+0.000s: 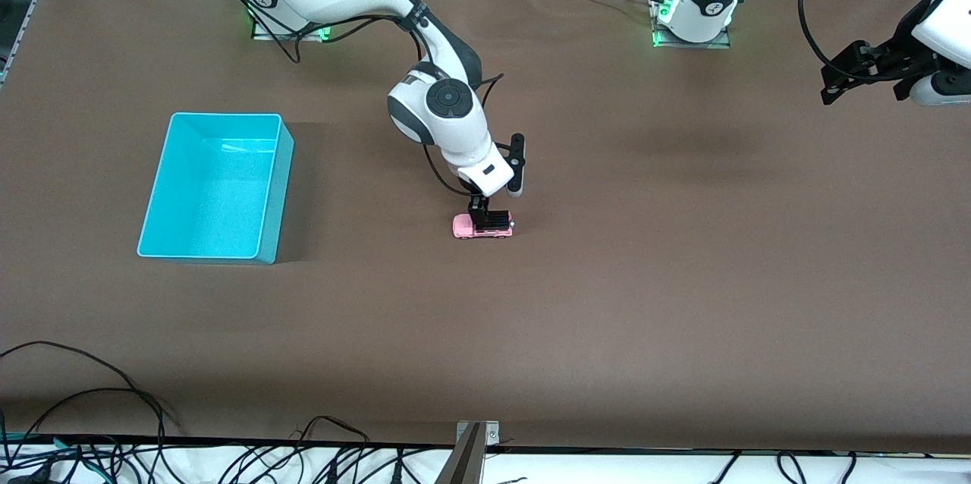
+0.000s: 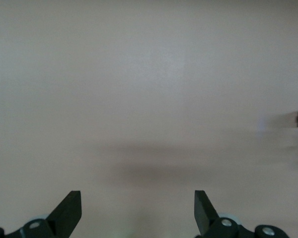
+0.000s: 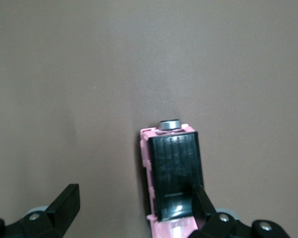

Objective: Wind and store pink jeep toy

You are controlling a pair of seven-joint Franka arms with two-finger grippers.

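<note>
The right gripper (image 3: 134, 201) was spread wide just above the pink jeep toy (image 1: 482, 226), one finger (image 3: 202, 201) over the jeep's black roof and the other clear of it, nothing pinched. Its arm reached from its base down to mid-table, wrist bent downward. The jeep stood on the table (image 1: 683, 279), well apart from the turquoise bin (image 1: 216, 188) toward the right arm's end. The left gripper (image 2: 138, 210) waited with fingers apart and empty, high over the table's left-arm end.
</note>
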